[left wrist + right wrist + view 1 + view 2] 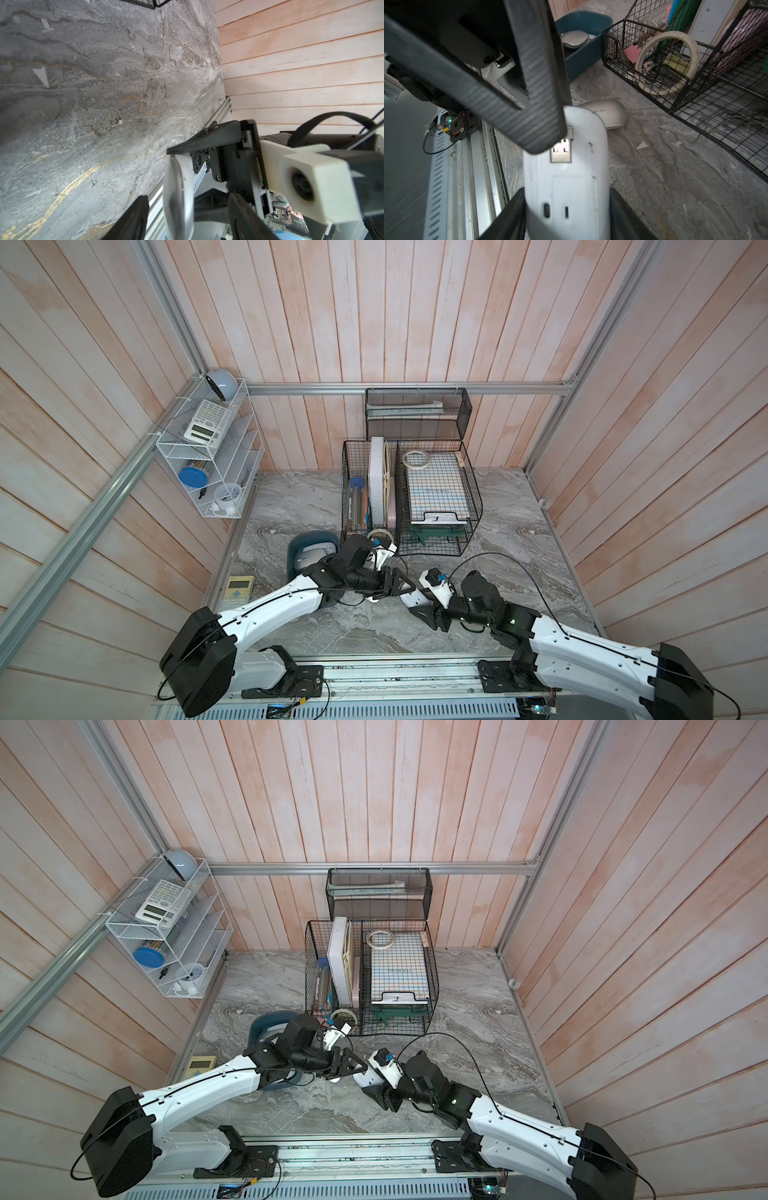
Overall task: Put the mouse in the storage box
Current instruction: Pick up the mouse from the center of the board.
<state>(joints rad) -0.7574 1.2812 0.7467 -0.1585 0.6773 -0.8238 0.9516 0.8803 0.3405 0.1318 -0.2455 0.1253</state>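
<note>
Pale pink plank walls (374, 323) enclose my workspace.
Grey marbled tabletop (519, 539) lies below me; an aluminium rail (311, 388) crosses the back wall.

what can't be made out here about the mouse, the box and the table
- mouse: upper side faces away in the right wrist view; the grippers partly cover it in both top views
- storage box: near end and contents, under the left arm in a top view
- second mouse on the table: one end, behind the held mouse, right wrist view
</note>
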